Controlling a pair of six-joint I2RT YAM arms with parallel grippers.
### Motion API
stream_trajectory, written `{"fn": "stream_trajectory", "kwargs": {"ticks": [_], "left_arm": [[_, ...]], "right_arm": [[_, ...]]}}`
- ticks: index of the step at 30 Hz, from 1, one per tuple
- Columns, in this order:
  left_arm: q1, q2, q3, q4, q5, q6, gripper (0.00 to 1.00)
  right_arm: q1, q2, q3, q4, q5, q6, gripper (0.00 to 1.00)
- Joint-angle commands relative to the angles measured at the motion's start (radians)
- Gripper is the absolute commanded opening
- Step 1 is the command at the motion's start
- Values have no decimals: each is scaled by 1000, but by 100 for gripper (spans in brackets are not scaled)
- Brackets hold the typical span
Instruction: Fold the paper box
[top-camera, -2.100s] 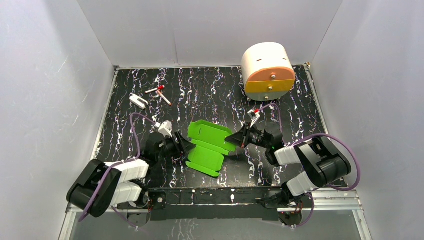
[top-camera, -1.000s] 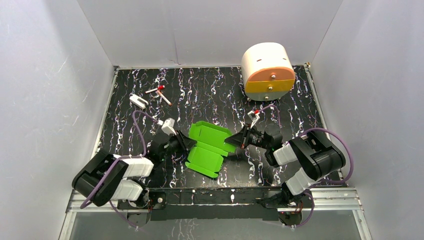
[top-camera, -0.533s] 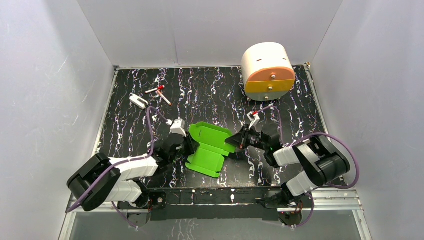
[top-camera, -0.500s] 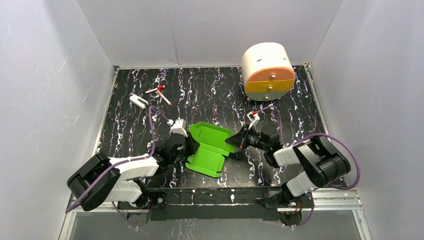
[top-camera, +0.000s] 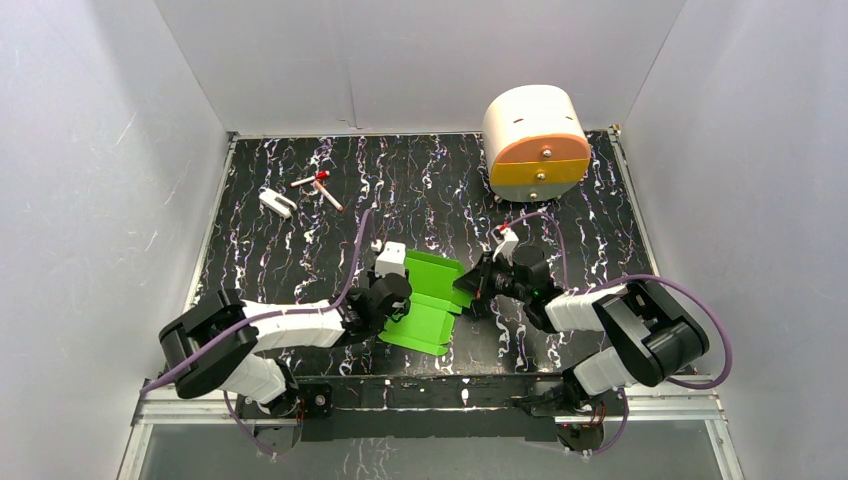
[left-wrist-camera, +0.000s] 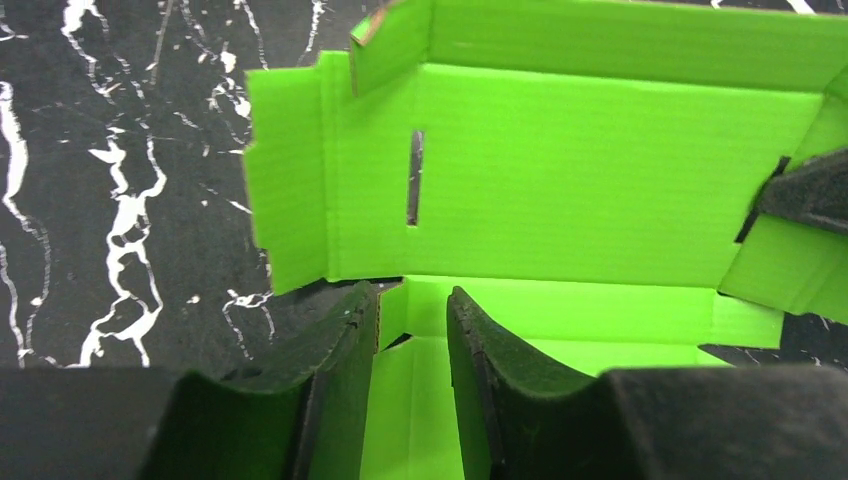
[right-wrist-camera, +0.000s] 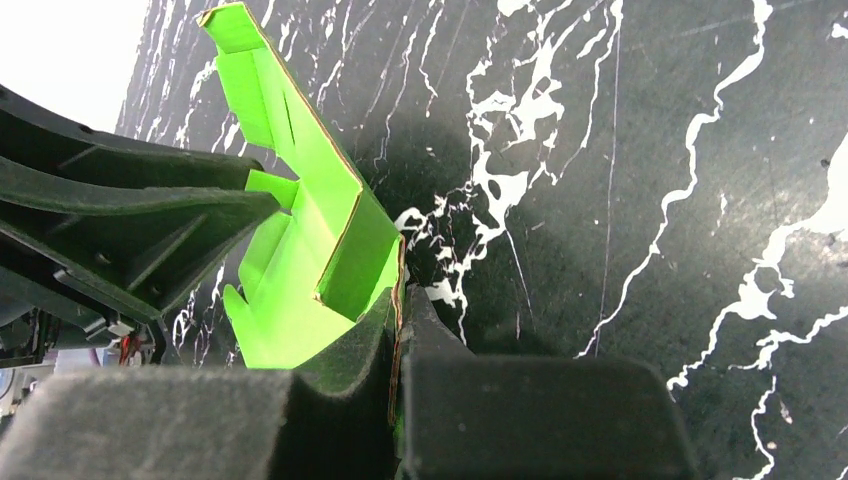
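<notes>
The paper box (top-camera: 432, 276) is a bright green die-cut sheet, partly folded, lying mid-table near the front. Its back panel with a slot (left-wrist-camera: 580, 180) stands tilted up. My left gripper (top-camera: 390, 303) reaches over the sheet's left part. In the left wrist view its jaws (left-wrist-camera: 410, 295) stand a little apart over the fold, and a small side flap's edge lies against the left finger (left-wrist-camera: 345, 340). My right gripper (top-camera: 472, 285) is shut on the right side flap of the box (right-wrist-camera: 300, 250), with the card edge pinched between its fingertips (right-wrist-camera: 400, 300).
A cream-and-orange rounded drawer unit (top-camera: 536, 140) stands at the back right. A small white object (top-camera: 277, 203) and red-and-white sticks (top-camera: 318, 186) lie at the back left. White walls close in the black marbled table (top-camera: 420, 190) on three sides.
My left arm has turned its gripper almost on the spot, and its jaws have parted a little. The right gripper keeps its hold; the box shifted slightly right.
</notes>
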Motion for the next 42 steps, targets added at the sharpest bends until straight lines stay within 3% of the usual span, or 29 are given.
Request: {"fn": "stream_trajectory", "kwargs": {"ticks": [1, 4, 9, 17, 30, 42], "left_arm": [[-6, -72, -1, -3, -103, 29, 34], [-6, -156, -38, 25, -65, 51, 40], [-6, -230, -7, -73, 9, 60, 49], [-40, -158, 23, 22, 262, 113, 60], [-214, 62, 181, 61, 65, 288, 87], [-272, 239, 272, 43, -114, 339, 88]], "right_arm": [[8, -29, 27, -15, 24, 1, 4], [8, -30, 31, -27, 21, 13, 4], [8, -41, 35, -36, 16, 40, 5], [8, -38, 55, -67, 17, 130, 6], [14, -105, 100, -231, 69, 205, 6], [15, -148, 97, -257, 90, 215, 6]]}}
